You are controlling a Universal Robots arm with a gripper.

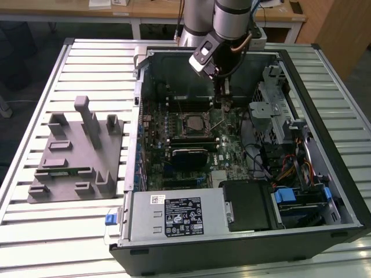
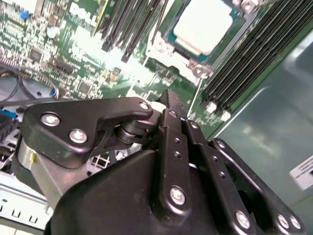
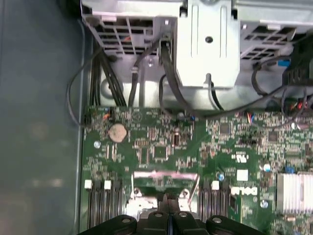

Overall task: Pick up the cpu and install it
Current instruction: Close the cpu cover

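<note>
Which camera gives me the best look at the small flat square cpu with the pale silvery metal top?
Second wrist view: the cpu is close, its pale top bright and mostly in frame. The exterior view shows it small on the green motherboard. In the first wrist view the black gripper blocks it.

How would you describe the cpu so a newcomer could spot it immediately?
Start at the open computer case and look down at its green motherboard. Near the board's middle sits a metal-framed socket between long dark slots. The cpu is the flat square inside that frame; its plain, pale silvery top stands out from the dark slots and busy green circuitry.
</note>
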